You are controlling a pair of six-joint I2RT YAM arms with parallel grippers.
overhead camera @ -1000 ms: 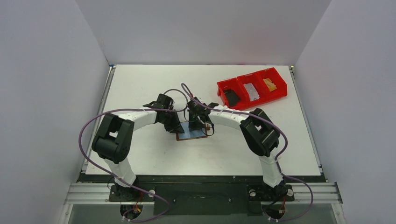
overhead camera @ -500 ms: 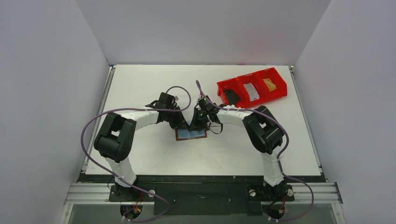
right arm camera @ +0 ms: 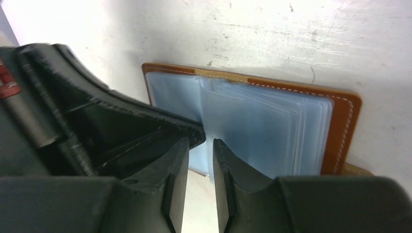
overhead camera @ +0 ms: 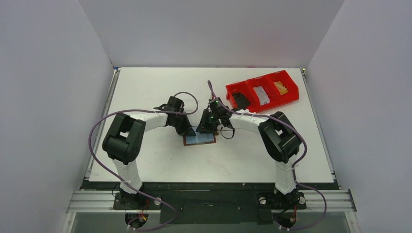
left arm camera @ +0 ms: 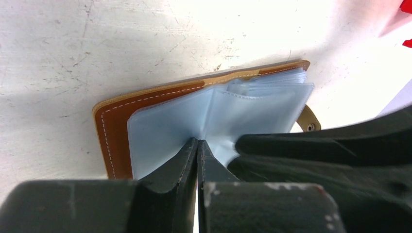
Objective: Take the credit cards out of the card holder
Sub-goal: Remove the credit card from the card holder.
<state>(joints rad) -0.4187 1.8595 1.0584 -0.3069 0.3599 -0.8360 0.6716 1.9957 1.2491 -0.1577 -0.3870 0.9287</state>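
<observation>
While the card holder (overhead camera: 199, 139) lies open and flat on the white table (overhead camera: 145, 92), about midway between the two arms, its brown leather cover (left arm camera: 145, 99) faces down and its pale blue plastic pockets (right arm camera: 262, 126) fan upward. No card shows in the pockets facing the wrist cameras. Its small closing tab (left arm camera: 309, 121) sticks out from one edge onto the table. The left gripper (left arm camera: 198, 143) comes down at the middle fold with its fingers clenched tight together, their tips against the blue pockets; whether a leaf is caught between them cannot be told. The right gripper (right arm camera: 197, 145) stands just beside it over the blue pockets, its fingers released with a narrow gap between them and holding nothing. Well apart, toward the far right of the table, sits a red three-compartment bin (overhead camera: 274, 104): a black card (overhead camera: 240, 101) lies in its left compartment, a grey piece (overhead camera: 263, 95) in the middle one and a yellowish piece (overhead camera: 280, 87) in the right one.
</observation>
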